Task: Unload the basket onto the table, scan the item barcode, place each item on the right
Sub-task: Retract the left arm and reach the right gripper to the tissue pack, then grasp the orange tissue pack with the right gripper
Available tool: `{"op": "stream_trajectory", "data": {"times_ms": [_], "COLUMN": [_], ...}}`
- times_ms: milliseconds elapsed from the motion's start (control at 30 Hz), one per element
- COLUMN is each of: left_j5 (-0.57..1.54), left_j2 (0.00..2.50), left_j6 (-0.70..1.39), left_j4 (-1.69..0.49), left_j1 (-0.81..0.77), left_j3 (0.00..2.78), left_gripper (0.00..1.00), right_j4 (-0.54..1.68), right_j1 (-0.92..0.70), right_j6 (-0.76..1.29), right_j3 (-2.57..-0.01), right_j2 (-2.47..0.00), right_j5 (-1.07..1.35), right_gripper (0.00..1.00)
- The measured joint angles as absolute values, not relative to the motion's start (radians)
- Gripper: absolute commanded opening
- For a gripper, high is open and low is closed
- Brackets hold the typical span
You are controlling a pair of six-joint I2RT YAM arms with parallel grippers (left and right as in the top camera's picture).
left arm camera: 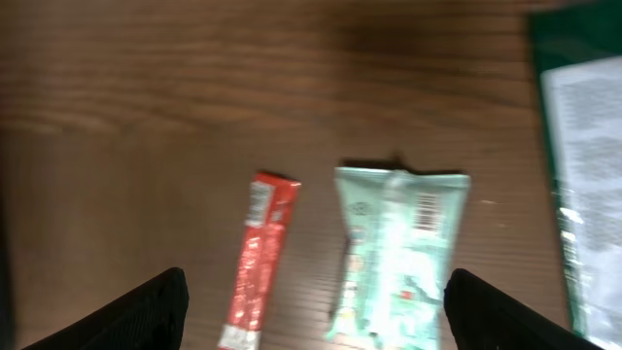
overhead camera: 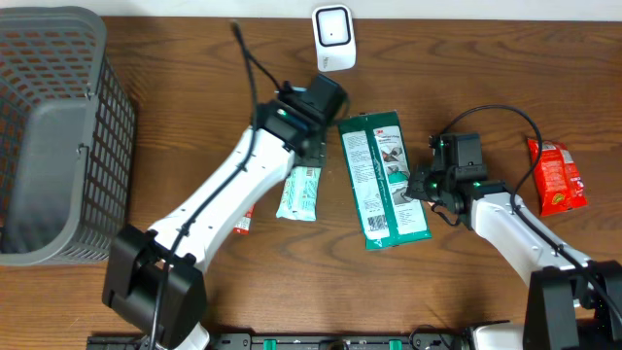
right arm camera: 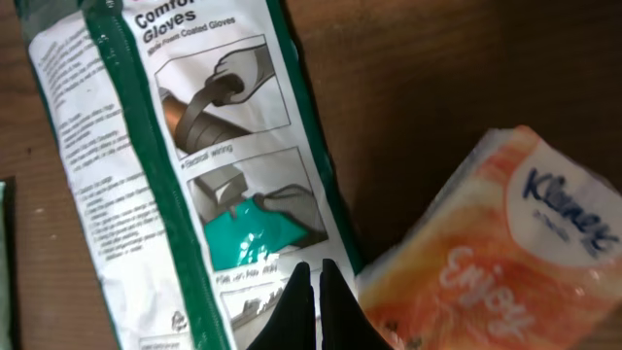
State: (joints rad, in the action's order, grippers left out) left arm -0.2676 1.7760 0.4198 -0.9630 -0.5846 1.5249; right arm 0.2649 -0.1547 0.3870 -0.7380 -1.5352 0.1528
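I read left tool [left arm camera: 313,313] wide open, empty, over mint packet [left arm camera: 398,253]; right tool [right arm camera: 311,292] shut at 3 o'clock edge of gloves pack [right arm camera: 185,175].

Shop-checkout mock-up (scanner [overhead camera: 331,37], basket [overhead camera: 53,136]); wooden table [overhead camera: 194,58]

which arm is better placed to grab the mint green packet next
Left. The left end effector is open right above the mint green packet. The right end effector is shut, over by the gloves pack.

Green-and-white glove pack [overhead camera: 381,180], red sachet [left arm camera: 258,262]
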Motion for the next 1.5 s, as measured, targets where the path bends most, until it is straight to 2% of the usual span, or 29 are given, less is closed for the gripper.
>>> {"op": "stream_trajectory", "data": {"times_ms": [233,567,733,933,1133,1200,1500], "left_j5": [-0.268,-0.268,-0.268,-0.268,-0.268,-0.268,-0.268], "left_j2": [1.776,1.777,1.777,1.777,1.777,1.777,1.777], "left_j6": [0.433,0.442,0.442,0.442,0.442,0.442,0.442], "left_j4": [-0.988,-0.987,-0.987,-0.987,-0.987,-0.987,-0.987], "left_j1": [-0.468,-0.467,-0.467,-0.467,-0.467,-0.467,-0.467], "left_j3": [1.512,1.511,1.511,1.511,1.511,1.511,1.511], "left_gripper": [0.85,0.85,0.85,0.85,0.85,0.86,0.86], "right_j4": [0.253,0.341,0.338,0.334,0.382,0.385,0.4], "right_j1": [-0.155,-0.154,-0.154,-0.154,-0.154,-0.154,-0.152], "right_j6": [0.394,0.406,0.404,0.382,0.353,0.339,0.309], "right_j3": [-0.738,-0.737,-0.737,-0.737,-0.737,-0.737,-0.737], "right_j2": [-1.549,-1.549,-1.549,-1.549,-1.549,-1.549,-1.549], "right_j5": [0.084,-0.052,-0.08,-0.108,-0.253,-0.308,-0.39], "right_gripper": [0.01,0.06,0.01,0.01,0.01,0.05,0.06]}}
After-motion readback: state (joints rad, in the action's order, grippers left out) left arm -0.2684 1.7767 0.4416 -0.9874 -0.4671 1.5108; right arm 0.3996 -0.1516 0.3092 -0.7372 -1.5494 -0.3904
